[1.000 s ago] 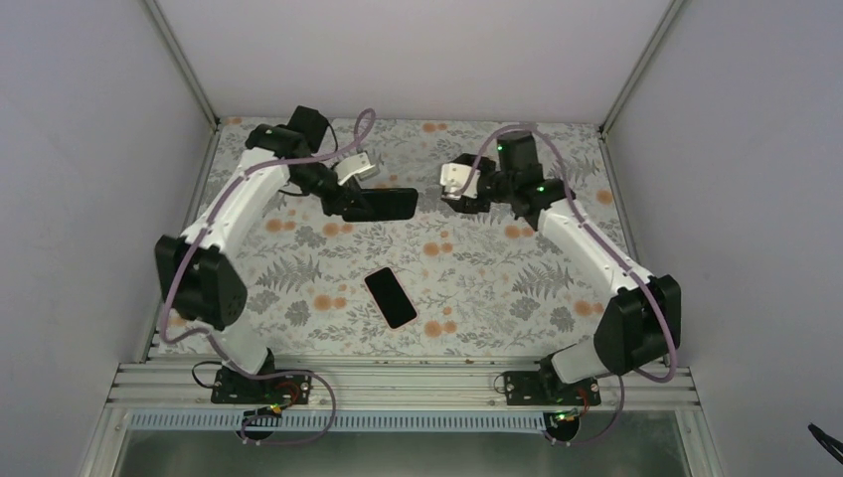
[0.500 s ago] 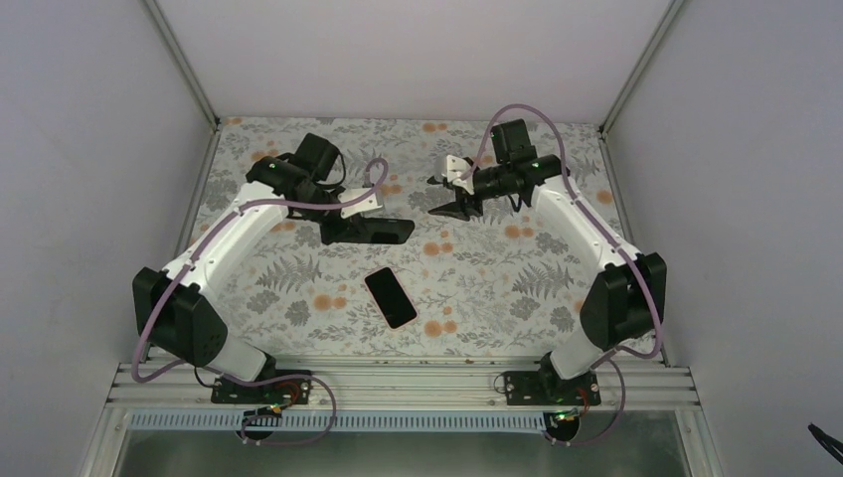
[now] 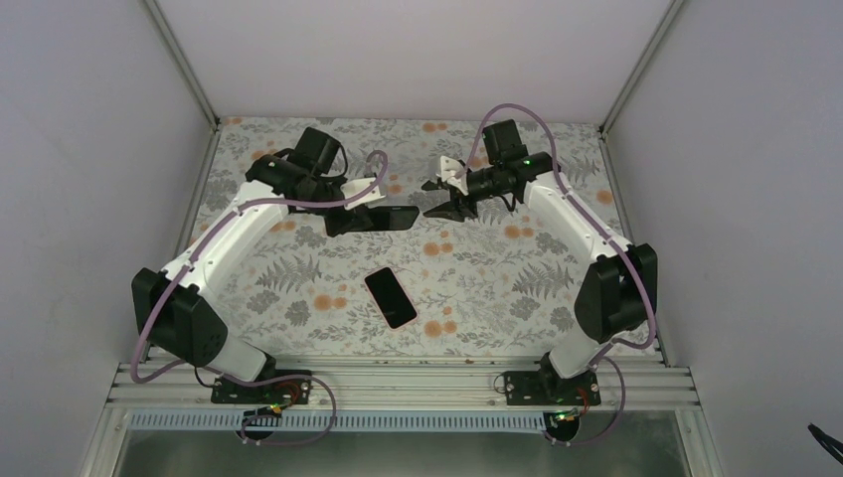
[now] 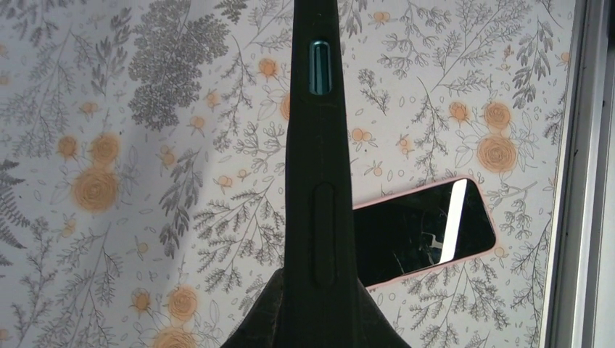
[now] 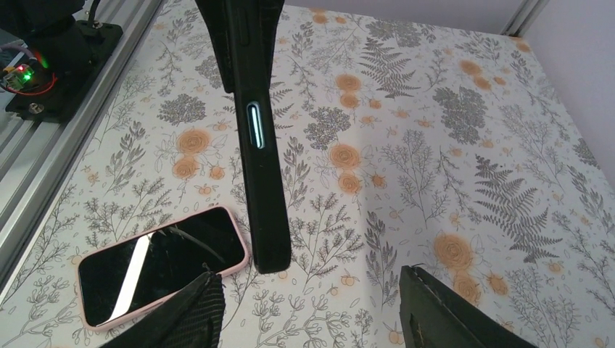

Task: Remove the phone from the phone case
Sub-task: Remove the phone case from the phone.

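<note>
My left gripper [image 3: 345, 219] is shut on one end of a black phone case [image 3: 386, 216] and holds it edge-on above the table. In the left wrist view the case [image 4: 317, 145] rises from the fingers [image 4: 268, 319] and has a teal slot in its side. I cannot tell if anything is inside it. A phone with a dark screen and pink rim [image 3: 390, 297] lies flat on the table below, and shows in both wrist views [image 4: 424, 228] [image 5: 156, 264]. My right gripper [image 3: 449, 200] is open and empty, just right of the case's free end [image 5: 255, 130].
The floral tablecloth [image 3: 497, 268] covers the table. Grey walls stand close on the left, back and right. An aluminium rail [image 3: 398, 383] with both arm bases runs along the near edge.
My left arm has turned and kept the case nearly in place. My right gripper has turned toward the case's free end, jaws spread. The phone on the table has not moved.
</note>
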